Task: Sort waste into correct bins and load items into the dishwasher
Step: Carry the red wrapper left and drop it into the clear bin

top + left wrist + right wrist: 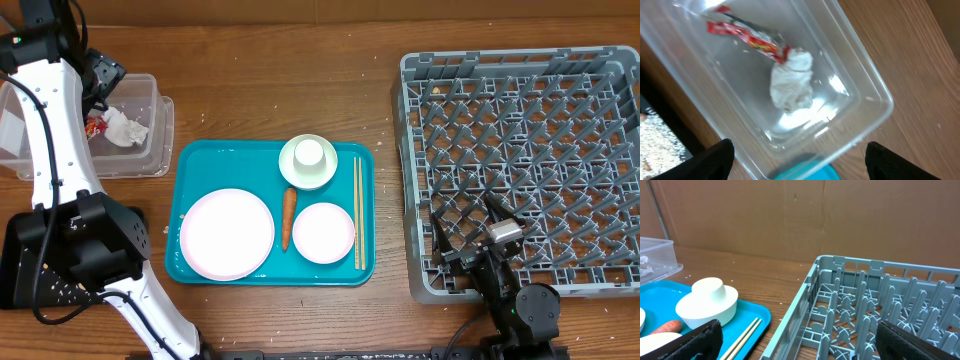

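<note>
A clear plastic bin point(152, 150) at the back left holds a crumpled white tissue point(125, 130) and a red wrapper point(96, 124). My left gripper point(100, 75) hovers open and empty over it; the left wrist view shows the tissue point(792, 82) and wrapper point(747, 37) below the fingers point(799, 147). A teal tray point(190, 160) carries a large plate point(227, 233), a small plate point(323, 232), a carrot point(288, 217), a white bowl point(308, 162) and chopsticks point(358, 212). My right gripper point(470, 245) is open and empty at the front left corner of the grey dishwasher rack point(530, 150).
The right wrist view shows the rack's left wall point(810, 295) between its fingers point(797, 332), with the bowl point(707, 305), chopsticks point(747, 335) and carrot point(665, 326) to the left. A black tray of crumbs stands beside the teal tray. A cardboard wall stands behind.
</note>
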